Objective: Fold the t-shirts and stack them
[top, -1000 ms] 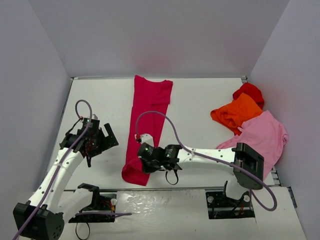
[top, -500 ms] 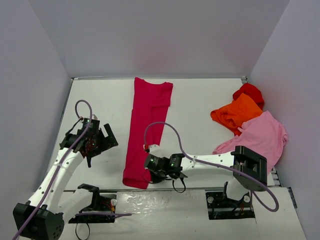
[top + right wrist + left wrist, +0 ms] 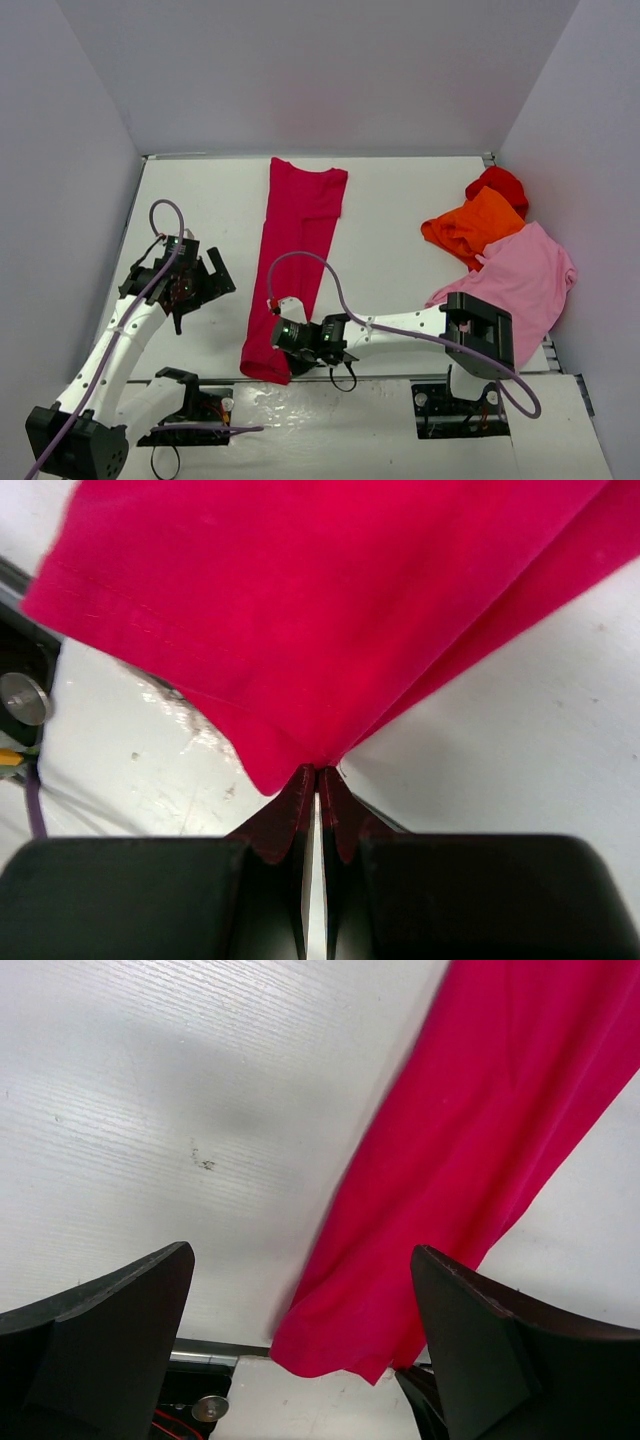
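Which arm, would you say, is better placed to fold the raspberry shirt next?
Right: the right hand is shut on the shirt's near hem; the left hand hangs open beside it, empty.

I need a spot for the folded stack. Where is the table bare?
Bare: the table between the raspberry-red t-shirt and the orange t-shirt, and the far-left corner. Crowded: the right edge, where it bunches against the bright red t-shirt and pale pink t-shirt.
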Motion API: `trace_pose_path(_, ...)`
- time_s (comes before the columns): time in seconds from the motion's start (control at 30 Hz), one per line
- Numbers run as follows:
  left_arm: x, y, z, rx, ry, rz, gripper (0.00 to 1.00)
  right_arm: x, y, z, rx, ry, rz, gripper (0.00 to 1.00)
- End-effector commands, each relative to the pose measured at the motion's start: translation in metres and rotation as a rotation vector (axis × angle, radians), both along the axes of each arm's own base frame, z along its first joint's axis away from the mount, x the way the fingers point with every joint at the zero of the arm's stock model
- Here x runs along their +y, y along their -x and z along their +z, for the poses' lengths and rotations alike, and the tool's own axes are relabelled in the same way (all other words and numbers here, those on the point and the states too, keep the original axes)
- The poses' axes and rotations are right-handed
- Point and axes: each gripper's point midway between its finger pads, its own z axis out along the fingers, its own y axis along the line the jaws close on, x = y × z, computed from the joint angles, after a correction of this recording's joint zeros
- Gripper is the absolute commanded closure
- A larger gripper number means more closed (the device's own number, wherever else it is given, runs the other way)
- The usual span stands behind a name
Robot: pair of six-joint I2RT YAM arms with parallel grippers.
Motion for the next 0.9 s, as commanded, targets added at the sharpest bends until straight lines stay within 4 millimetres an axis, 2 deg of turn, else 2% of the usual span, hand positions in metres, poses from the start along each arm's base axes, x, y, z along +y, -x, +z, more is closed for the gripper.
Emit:
trace_pose_path(0.0,0.001,-0.012,0.027,-0.086,-0.005,-0.001,0.11,0.031,-0.004,0.045,-0.046,-0.126,0.029,1.0)
trace_pose_path(0.1,0.001,-0.013,0.028,-0.09,-0.005,0.002,0.11,0.04,-0.016,0.066,-0.089,-0.165,0.035,1.0)
trace_pose_path(0.23,-0.001,-0.015,0.028,-0.097,0.007,0.004,0.11,0.067,-0.055,0.103,-0.193,-0.216,0.068,1.0)
trace_pose_path(0.3,-0.001,-0.015,0.028,-0.1,0.01,0.01,0.11,0.09,-0.078,0.129,-0.238,-0.264,0.066,1.0)
trace_pose_path(0.37,0.001,-0.013,0.029,-0.104,0.008,0.017,0.11,0.104,-0.091,0.133,-0.263,-0.27,0.087,1.0)
trace_pose_path(0.47,0.003,-0.01,0.029,-0.102,0.0,0.02,0.11,0.129,-0.097,0.152,-0.287,-0.318,0.119,1.0)
trace_pose_path(0.53,0.003,-0.009,0.029,-0.097,-0.004,0.022,0.11,0.135,-0.096,0.154,-0.276,-0.331,0.125,1.0)
trace_pose_path(0.57,0.004,-0.009,0.029,-0.095,-0.006,0.02,0.11,0.132,-0.092,0.149,-0.262,-0.323,0.123,1.0)
trace_pose_path(0.73,0.005,-0.007,0.029,-0.088,-0.017,0.006,0.11,0.103,-0.066,0.115,-0.179,-0.261,0.092,1.0)
trace_pose_path(0.83,0.008,-0.009,0.027,-0.086,-0.041,0.014,0.11,0.075,-0.038,0.086,-0.115,-0.208,0.089,1.0)
trace_pose_path(0.87,0.008,-0.01,0.027,-0.086,-0.041,0.014,0.11,0.072,-0.031,0.084,-0.099,-0.209,0.085,1.0)
